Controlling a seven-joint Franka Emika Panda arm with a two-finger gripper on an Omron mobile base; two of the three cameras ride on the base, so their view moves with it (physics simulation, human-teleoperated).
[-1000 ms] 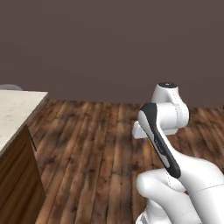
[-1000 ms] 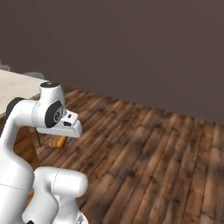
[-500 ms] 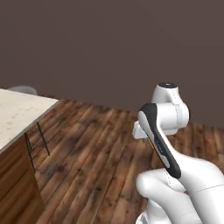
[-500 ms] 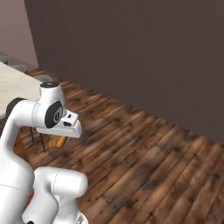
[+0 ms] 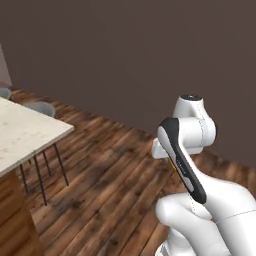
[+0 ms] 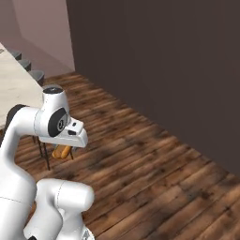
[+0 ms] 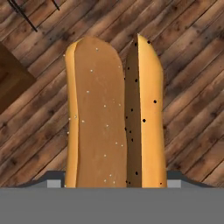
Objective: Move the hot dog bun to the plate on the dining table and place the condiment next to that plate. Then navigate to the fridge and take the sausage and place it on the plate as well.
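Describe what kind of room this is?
Likely a kitchen's dining area: a pale stone-topped dining table on a wooden base, grey round stools beside it, brown wood plank floor, and a tan split hot dog bun being carried.

Below the jaws lies open wooden floor (image 7: 188, 87), with the hot dog bun (image 7: 113, 113) hanging between them and it. Off to the left stands the dining table (image 5: 22, 135) on a wooden base (image 5: 40, 175), with what look like grey stools (image 5: 40, 107) beyond it. Ahead, past more bare floor, rises the dark wall (image 6: 164, 70).
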